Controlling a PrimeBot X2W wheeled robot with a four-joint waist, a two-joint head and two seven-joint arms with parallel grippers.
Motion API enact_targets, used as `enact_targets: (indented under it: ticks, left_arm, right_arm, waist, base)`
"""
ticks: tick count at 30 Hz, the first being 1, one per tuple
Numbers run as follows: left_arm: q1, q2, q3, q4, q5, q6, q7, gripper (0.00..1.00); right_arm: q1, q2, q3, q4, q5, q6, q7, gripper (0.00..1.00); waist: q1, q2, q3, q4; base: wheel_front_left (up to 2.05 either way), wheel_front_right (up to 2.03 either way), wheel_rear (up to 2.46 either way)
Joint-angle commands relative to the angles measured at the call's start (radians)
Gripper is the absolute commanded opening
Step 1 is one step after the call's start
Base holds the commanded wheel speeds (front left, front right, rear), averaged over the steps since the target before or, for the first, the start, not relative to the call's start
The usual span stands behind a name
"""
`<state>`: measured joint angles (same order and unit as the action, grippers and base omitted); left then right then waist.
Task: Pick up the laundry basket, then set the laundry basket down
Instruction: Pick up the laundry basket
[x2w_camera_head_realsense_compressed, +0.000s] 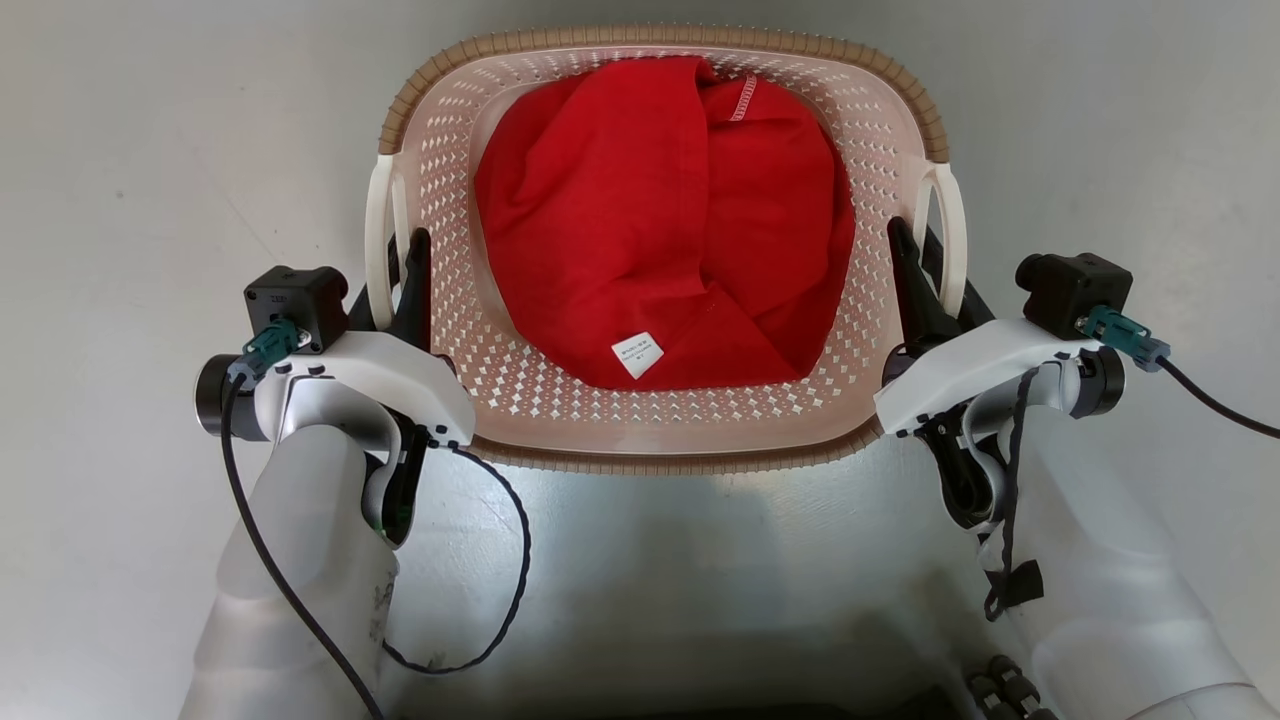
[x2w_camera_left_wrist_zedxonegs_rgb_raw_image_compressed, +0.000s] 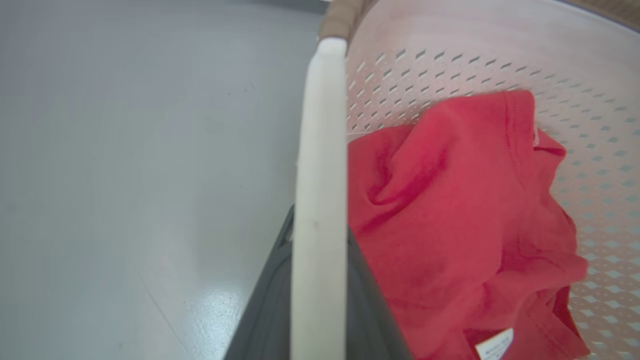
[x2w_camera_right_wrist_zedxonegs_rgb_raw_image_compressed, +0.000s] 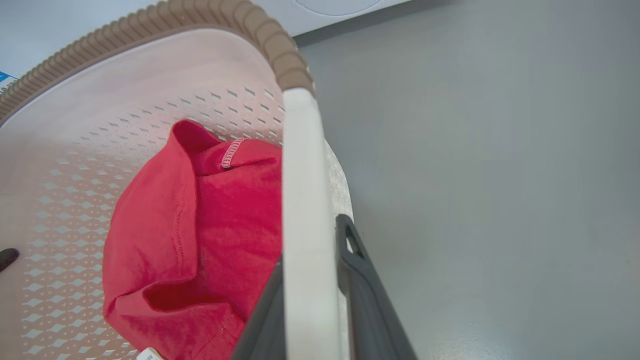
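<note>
The laundry basket (x2w_camera_head_realsense_compressed: 650, 405) was in the upper middle of the frame, over the grey floor (x2w_camera_head_realsense_compressed: 150, 150), with a red garment (x2w_camera_head_realsense_compressed: 660, 210) inside. The left end effector (x2w_camera_head_realsense_compressed: 405, 250) was clenched on the left handle (x2w_camera_head_realsense_compressed: 378, 240), and the right end effector (x2w_camera_head_realsense_compressed: 915, 235) on the right handle (x2w_camera_head_realsense_compressed: 952, 240). To lift well, I think both arms should rise together and level. The basket's underside was hidden, so contact with the floor was unclear.

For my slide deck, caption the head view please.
Left gripper and right gripper grip the laundry basket's white handles, red garment inside.

laundry basket (x2w_camera_head_realsense_compressed: 650, 455), red garment (x2w_camera_head_realsense_compressed: 640, 220) inside, grey floor (x2w_camera_head_realsense_compressed: 150, 150)
</note>
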<state>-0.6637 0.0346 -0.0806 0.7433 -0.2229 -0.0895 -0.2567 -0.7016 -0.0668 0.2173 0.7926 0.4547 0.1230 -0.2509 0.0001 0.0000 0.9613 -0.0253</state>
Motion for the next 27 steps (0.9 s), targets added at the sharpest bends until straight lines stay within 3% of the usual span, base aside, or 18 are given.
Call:
enact_targets:
  ticks: [1,27]
  left_arm:
    - [0.024,0.017,0.015,-0.013,-0.004,-0.013,-0.005,0.00]
    - [-0.003,0.016,-0.018,0.161,-0.046,-0.028,-0.005,0.00]
  right_arm:
    - [0.039,0.017,0.023,-0.013,0.001,0.008,-0.011,0.00]
    - [-0.012,0.017,0.139,0.141,0.073,0.008,-0.011,0.00]
  waist:
    - [0.0000,0.0000,-0.016,-0.002]
    - [0.0000,0.0000,-0.284,0.004]
  base:
    - [0.00,0.00,0.00]
    - [0.00,0.00,0.00]
